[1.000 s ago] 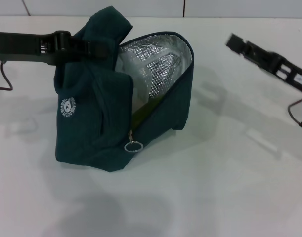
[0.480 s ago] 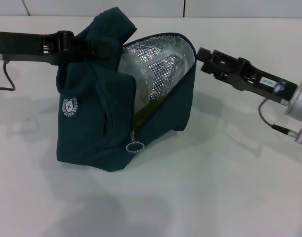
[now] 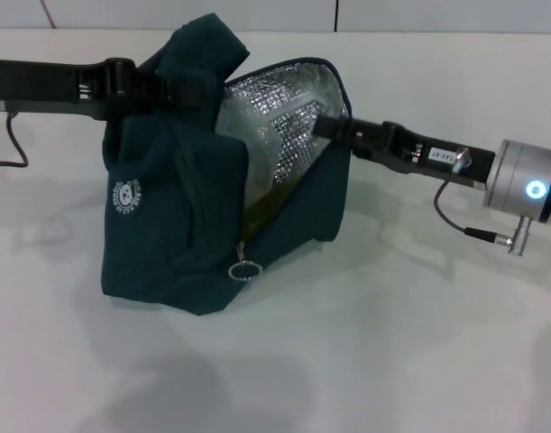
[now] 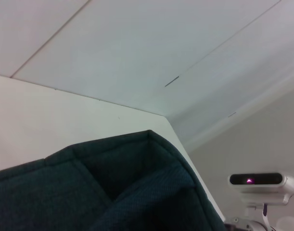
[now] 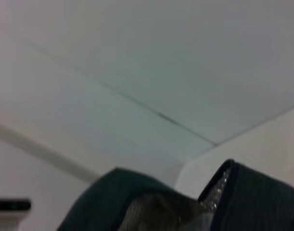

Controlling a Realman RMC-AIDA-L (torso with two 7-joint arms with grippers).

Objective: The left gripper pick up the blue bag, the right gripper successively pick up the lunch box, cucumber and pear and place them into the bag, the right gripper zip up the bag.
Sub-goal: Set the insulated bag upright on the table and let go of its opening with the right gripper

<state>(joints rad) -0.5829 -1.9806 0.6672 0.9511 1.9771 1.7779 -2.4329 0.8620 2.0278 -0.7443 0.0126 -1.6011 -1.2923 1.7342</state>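
Packing stage: right gripper at the bag mouth, zip not yet closed.

We find the right gripper (image 3: 325,127) reaching into the foil-lined mouth of the blue bag (image 3: 180,225); we cannot tell how its fingers stand, but they carry nothing yet. The left gripper (image 3: 180,90) pinches the bag's upper fabric, holding it up near the table's far edge. A yellow-green item shows inside. We judge zipping remains; the zip pull (image 3: 245,269) hangs untouched.

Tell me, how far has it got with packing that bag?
Well along, it seems. The left claw holds the blue bag up by its top, mouth open, and something yellow-green shows inside. The right claw is at the bag's opening. The zip pull hangs at the bottom, so zipping is left.
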